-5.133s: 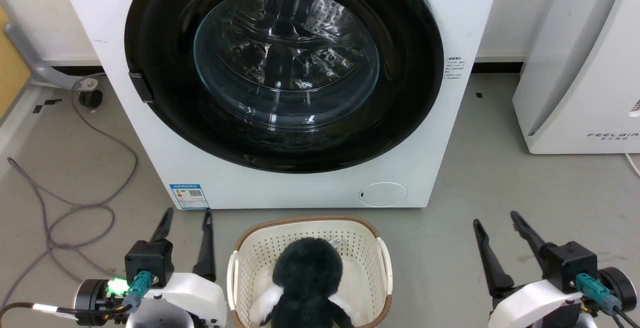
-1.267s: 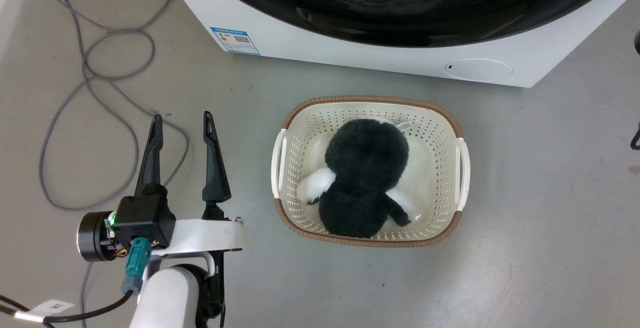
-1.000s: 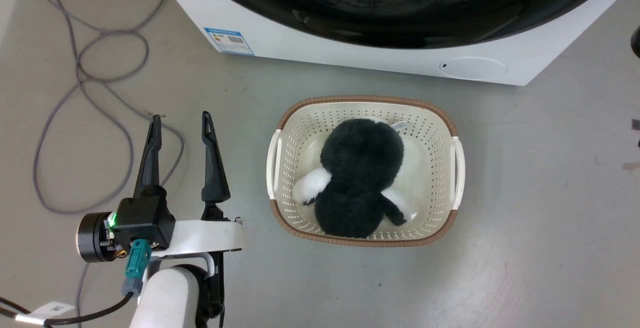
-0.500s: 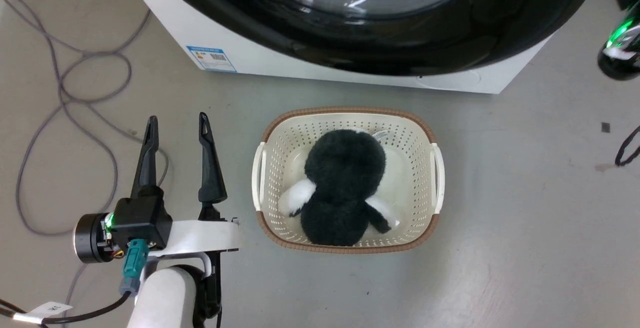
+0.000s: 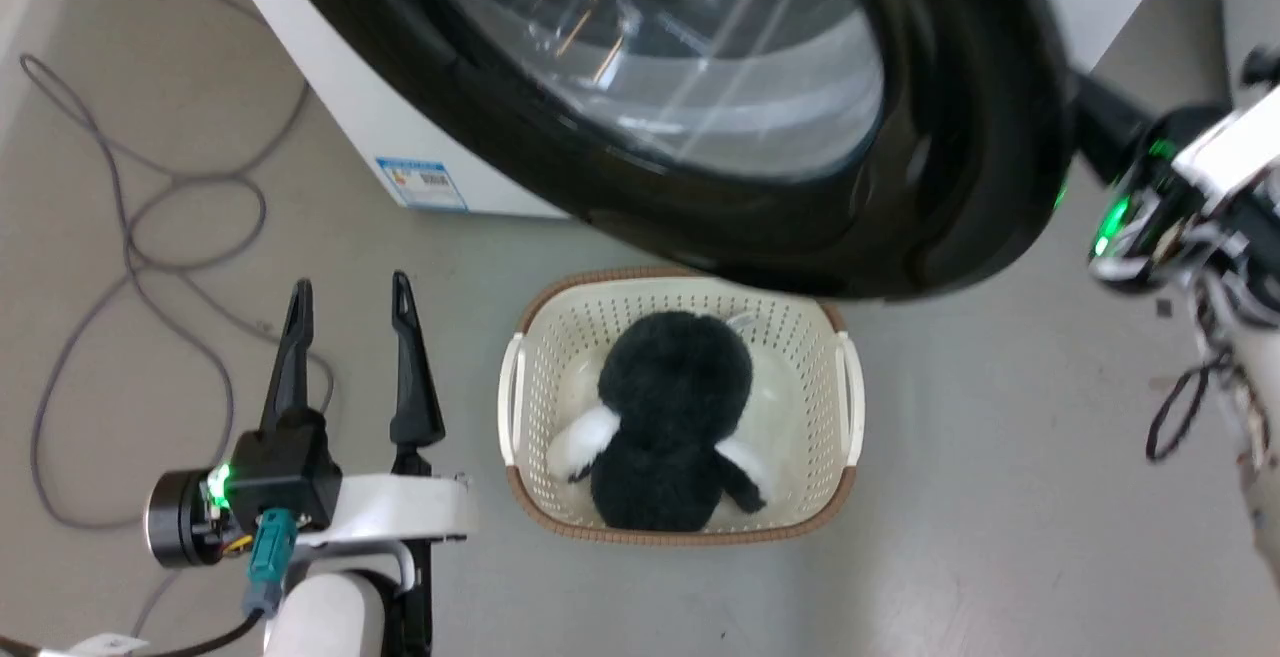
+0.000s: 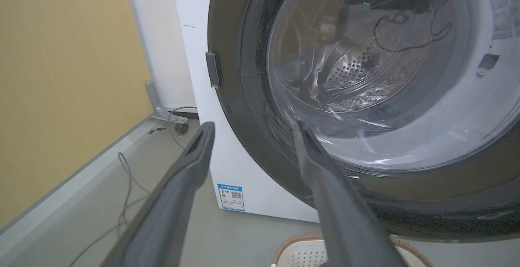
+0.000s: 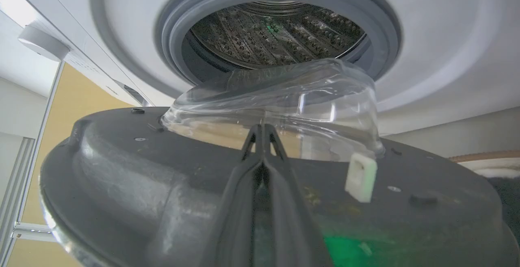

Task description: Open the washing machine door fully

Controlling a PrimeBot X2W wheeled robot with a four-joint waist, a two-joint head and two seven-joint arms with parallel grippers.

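The washing machine door (image 5: 960, 137) had swung farther out from the washing machine (image 5: 365, 112), the right gripper (image 7: 262, 129) pinched together behind it and the left gripper (image 5: 350, 287) spread wide out front.

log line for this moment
washing machine door: partly open | right hand: shut, at door's inner side | left hand: open

Black-rimmed door (image 5: 700, 227), cream perforated basket (image 5: 812, 377)
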